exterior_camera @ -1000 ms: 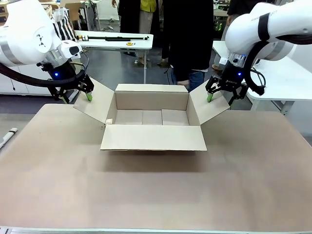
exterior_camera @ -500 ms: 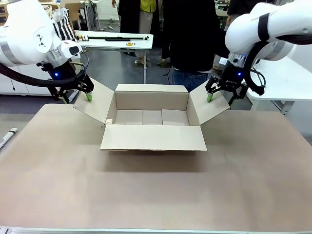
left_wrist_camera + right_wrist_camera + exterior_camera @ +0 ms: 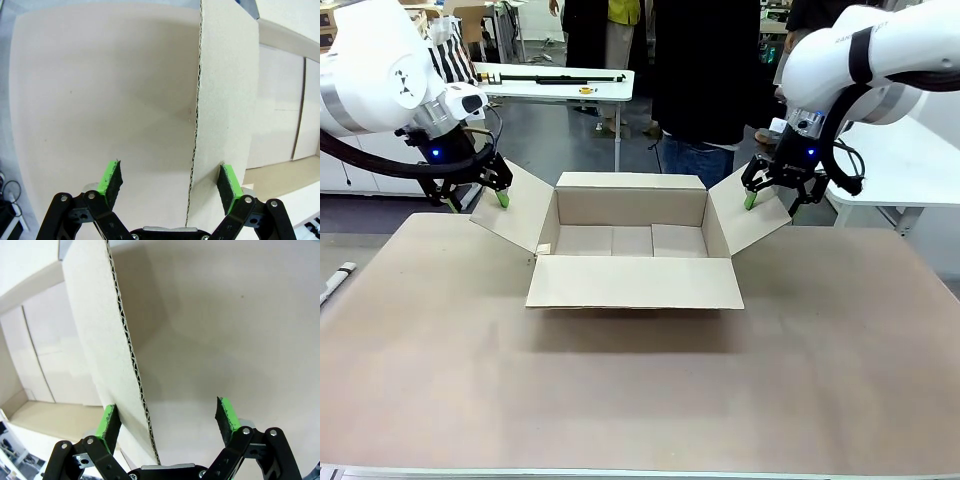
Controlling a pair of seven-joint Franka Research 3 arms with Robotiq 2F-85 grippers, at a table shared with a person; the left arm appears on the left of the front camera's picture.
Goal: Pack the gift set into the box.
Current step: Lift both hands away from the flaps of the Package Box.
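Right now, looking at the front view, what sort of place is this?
Probably a robotics lab or workshop: a white left arm and white right arm flank an open plain brown corrugated cardboard carton; white work tables and a standing person are behind.

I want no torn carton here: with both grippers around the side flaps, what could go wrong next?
1. The left gripper and right gripper stand open astride the left flap and right flap; unclamped, a flap might slip out.
2. An uneven pull could skew the box.
3. The person stands close behind it; reaching in might meet an arm.
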